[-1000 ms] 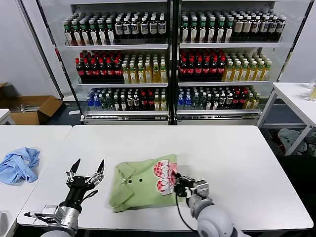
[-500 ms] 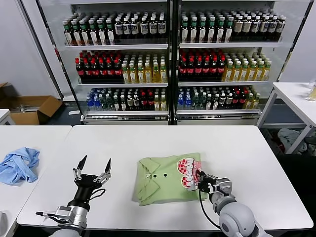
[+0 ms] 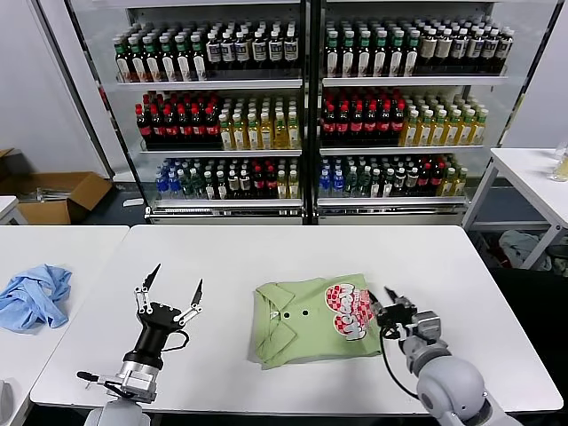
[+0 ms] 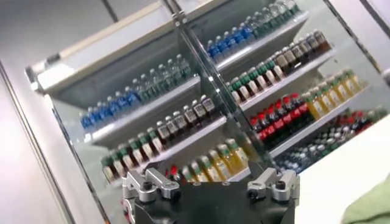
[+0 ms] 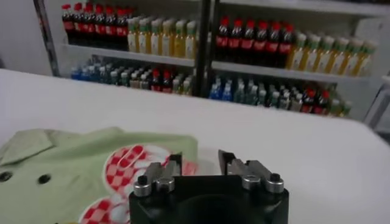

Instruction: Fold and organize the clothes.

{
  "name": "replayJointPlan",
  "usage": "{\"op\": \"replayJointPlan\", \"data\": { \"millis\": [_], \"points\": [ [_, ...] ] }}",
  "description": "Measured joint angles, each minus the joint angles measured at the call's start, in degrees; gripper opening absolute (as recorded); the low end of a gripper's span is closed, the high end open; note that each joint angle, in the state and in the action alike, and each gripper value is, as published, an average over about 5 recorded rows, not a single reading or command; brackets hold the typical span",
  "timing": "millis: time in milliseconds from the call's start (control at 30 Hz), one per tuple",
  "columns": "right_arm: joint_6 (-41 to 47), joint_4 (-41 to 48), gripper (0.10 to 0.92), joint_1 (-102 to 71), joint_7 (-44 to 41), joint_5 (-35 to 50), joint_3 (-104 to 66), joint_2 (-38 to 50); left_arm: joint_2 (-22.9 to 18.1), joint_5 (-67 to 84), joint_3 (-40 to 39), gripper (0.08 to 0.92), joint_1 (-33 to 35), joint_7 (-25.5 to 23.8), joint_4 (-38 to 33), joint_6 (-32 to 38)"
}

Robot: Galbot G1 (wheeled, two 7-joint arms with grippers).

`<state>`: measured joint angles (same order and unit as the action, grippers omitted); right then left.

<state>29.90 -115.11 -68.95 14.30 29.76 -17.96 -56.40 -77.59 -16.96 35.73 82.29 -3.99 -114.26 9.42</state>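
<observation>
I am parking my right gripper (image 3: 393,308) just off the right-hand edge of the folded polo shirt (image 3: 306,323), its jaws standing partly apart with nothing between them; in the right wrist view the fingertips (image 5: 175,163) are hovering right at the hem beside the red-and-white checkered print (image 5: 125,163). The shirt is lying as a compact green rectangle on the white table (image 3: 266,248), collar and dark buttons facing up, directly to the left of this gripper. My left gripper (image 3: 169,297) is idling well off the shirt's other side, fingers spread wide and pointing upward, carrying nothing.

The risk, as I am judging it, is a snag: the right fingertips are sitting so near the cloth that a careless pull-away could be catching the top layer and dragging the fold open. A low sweep across from the left gripper could likewise be rumpling the collar edge.
</observation>
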Motion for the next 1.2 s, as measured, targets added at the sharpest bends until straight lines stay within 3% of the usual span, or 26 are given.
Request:
{"op": "replayJointPlan", "data": {
  "millis": [333,433,1200],
  "points": [
    [-3.4,0.5,0.758,1.3,-2.4,-5.2,-5.9,1.0,0.6,-4.9,0.6,0.822,-2.7,1.3,3.0,3.4],
    [-5.2,1.4,0.809,1.5,-3.1,-6.8,-7.1,1.2,0.3,-5.3,0.2,0.823,-3.6,1.3,4.0,3.7],
    [-15.5,6.7,0.823,1.6,-6.1,-14.1,-8.3,1.8,-0.3,10.8,-0.5,0.823,-7.8,-5.5,6.3,-0.6]
  ]
}}
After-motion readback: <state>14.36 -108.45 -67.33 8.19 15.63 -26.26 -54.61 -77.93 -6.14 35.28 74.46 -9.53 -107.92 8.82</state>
